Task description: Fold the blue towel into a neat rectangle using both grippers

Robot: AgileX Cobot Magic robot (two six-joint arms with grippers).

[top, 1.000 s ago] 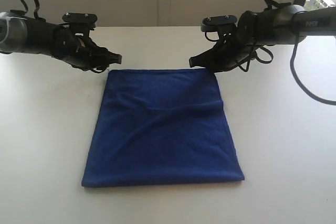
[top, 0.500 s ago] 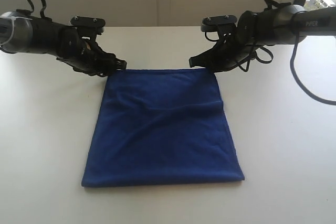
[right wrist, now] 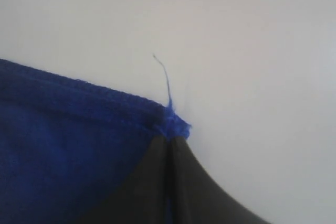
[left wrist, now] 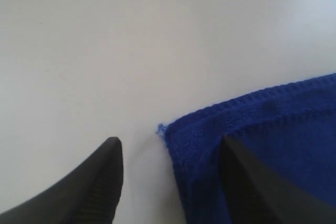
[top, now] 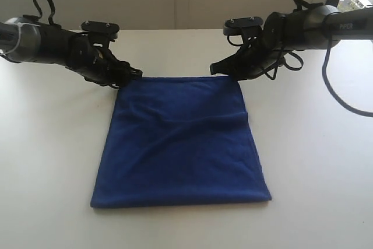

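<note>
blue towel point(top: 180, 141) lay flat on the white table point(top: 52, 144), roughly rect., mid ext view, a few soft creases across the far half. Both arms were at the far edge, 1 per corner. left gripper point(top: 133, 74) sat at the far-left corner, jaws apart. Its wrist cam showed 1 finger point(left wrist: 100, 182) over bare table and the other over the cloth, w/ the hemmed corner between them, not pinched. Couldn't tell whether either finger actually touched the fabric. right gripper point(top: 223, 69) was at the far-right corner, jaws together and clamped on the very tip of that corner. Its wrist cam showed blue fabric bunched at the closed tips, a sliver of blue in the seam between the jaws, and 1 loose thread point(right wrist: 164, 74) sticking out from the corner over the table. In ext view that corner looked about level w/ the rest of the far edge. PiPER lettering point(top: 348, 26) was visible on the right arm.
</note>
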